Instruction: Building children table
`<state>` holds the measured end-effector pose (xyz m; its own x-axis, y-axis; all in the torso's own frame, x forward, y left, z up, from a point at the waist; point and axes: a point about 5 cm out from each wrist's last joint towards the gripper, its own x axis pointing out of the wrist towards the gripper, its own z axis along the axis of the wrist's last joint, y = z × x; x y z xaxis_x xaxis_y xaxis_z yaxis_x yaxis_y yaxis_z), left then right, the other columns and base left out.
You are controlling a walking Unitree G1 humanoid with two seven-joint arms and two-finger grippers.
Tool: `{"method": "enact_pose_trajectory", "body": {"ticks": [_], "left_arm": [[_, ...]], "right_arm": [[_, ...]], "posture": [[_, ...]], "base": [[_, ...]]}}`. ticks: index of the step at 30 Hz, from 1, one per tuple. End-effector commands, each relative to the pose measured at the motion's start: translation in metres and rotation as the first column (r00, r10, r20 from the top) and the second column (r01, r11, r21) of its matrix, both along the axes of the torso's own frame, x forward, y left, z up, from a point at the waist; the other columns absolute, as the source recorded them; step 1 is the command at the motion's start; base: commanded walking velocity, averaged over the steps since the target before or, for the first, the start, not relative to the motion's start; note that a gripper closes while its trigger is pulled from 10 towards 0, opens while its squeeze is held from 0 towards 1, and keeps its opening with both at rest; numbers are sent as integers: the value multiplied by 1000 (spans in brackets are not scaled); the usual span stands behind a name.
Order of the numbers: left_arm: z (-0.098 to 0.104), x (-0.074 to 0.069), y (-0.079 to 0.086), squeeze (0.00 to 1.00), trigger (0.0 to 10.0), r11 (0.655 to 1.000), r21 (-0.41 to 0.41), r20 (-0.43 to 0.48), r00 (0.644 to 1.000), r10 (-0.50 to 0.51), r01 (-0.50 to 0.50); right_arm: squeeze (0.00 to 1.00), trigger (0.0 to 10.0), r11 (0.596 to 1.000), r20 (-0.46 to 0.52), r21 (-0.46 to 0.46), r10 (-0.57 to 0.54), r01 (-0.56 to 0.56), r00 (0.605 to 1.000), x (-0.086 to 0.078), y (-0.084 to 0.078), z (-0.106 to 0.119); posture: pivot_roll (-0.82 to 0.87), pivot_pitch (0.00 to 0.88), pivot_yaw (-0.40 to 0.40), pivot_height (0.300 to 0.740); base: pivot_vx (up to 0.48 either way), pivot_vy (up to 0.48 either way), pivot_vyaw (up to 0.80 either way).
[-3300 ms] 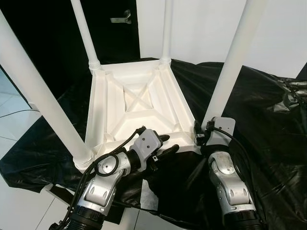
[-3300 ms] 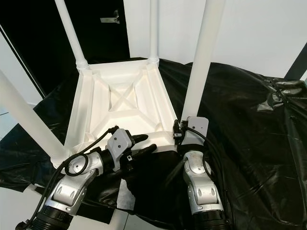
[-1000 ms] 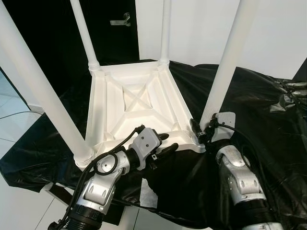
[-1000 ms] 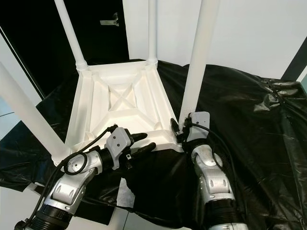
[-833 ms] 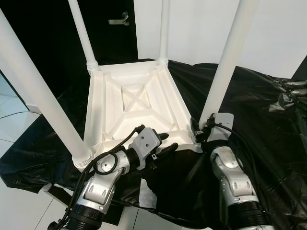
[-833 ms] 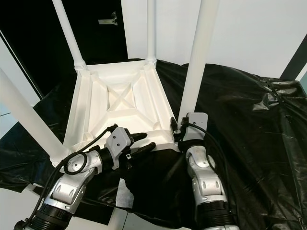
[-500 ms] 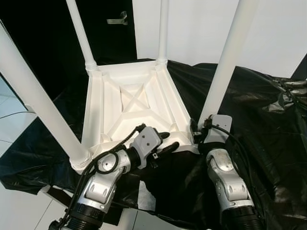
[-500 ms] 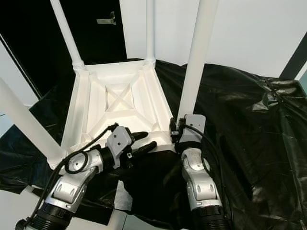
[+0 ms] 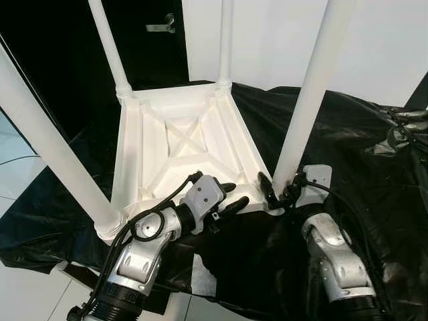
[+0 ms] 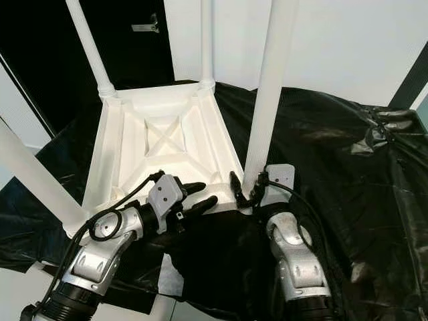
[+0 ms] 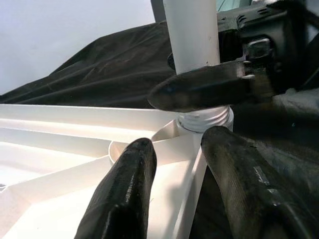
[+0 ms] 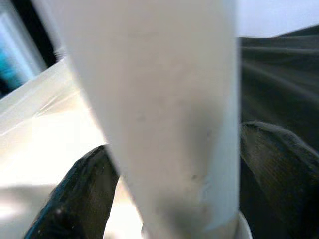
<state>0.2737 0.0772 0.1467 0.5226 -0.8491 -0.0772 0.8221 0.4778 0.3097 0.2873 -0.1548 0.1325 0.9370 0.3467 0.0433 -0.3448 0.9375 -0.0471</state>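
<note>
White table (image 9: 180, 150) lying upside down on black sheet (image 9: 348, 140), legs pointing straight up.
Right tool (image 10: 245, 188) is open around the near-right leg (image 9: 309, 93) at its base; left tool (image 9: 231, 196), fingers parted, is straddling the table's near rim.

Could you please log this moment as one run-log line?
table top: upside down on black sheet | right gripper: around near-right leg base | left gripper: open, at rim

White plastic children's table (image 9: 184, 150), inverted on black sheeting: ribbed underside facing up, X-brace at centre, four round white legs (image 9: 309, 93) standing upright, one at each corner.
</note>
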Motion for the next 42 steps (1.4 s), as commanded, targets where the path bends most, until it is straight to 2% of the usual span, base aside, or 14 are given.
{"method": "enact_pose_trajectory", "body": {"ticks": [1,6,10,11,12,13,14,15,27,29,30,31,39,42], "left_arm": [[-2,0,1,0,10000,999,11,-11,999,47,-47],[-1,0,0,0,10000,999,9,-18,999,35,-35],[1,1,0,0,10000,999,7,16,999,41,-41],[1,1,0,0,10000,999,6,22,999,46,-46],[1,1,1,0,10000,999,5,23,999,49,-49],[1,1,1,0,10000,999,6,26,998,53,-53],[1,1,1,0,10000,998,7,28,998,56,-56],[1,0,1,0,10000,998,2,20,998,55,-55],[-1,-5,-6,0,10000,999,-8,22,999,44,-44],[-1,-5,-7,0,10000,999,-19,33,999,40,-39],[-1,-5,-7,0,10000,999,-19,33,999,40,-39],[-1,-5,-7,0,10000,999,-19,33,999,39,-38],[0,-3,-7,0,10000,1000,-11,39,999,22,-21],[1,-2,-6,0,10000,1000,-10,41,999,12,-11]], "right_arm": [[0,10000,997,-7,-14,76,-76,997,4,-5,-2],[0,10000,991,3,-47,128,-128,992,10,-7,0],[0,10000,964,-12,-95,248,-248,969,23,-4,2],[0,4863,953,-21,-116,281,-281,960,26,-3,2],[0,4863,946,-26,-129,297,-298,955,28,-2,1],[0,3255,938,-30,-141,316,-317,948,29,0,1],[0,3255,932,-34,-143,332,-333,943,29,0,0],[0,0,928,-36,-144,341,-343,939,29,1,0],[0,0,937,-43,-134,319,-322,947,25,-4,-8],[0,6706,961,-35,-153,228,-230,973,24,-3,-11],[0,6706,961,-35,-153,228,-230,973,24,-3,-11],[0,10000,969,-29,-144,198,-200,980,23,-2,-11],[0,10000,993,-17,-110,34,-36,999,16,8,-14],[0,10000,988,-27,-80,-136,133,990,15,11,-15]], "posture": [[-21,0,-4,740],[-19,0,-5,740],[-9,0,-9,740],[-4,0,-12,740],[-4,0,-12,740],[-1,0,-14,740],[-1,0,-14,740],[4,0,-19,740],[0,0,-23,740],[-5,0,-19,740],[-5,0,-19,740],[-6,0,-17,740],[-24,0,6,740],[-31,0,14,740]], "base": [[0,0,0],[0,0,0],[0,0,0],[0,0,0],[0,0,0],[0,0,0],[0,0,0],[0,0,0],[0,0,0],[0,0,0],[0,0,0],[0,0,0],[0,0,0],[0,0,0]]}}
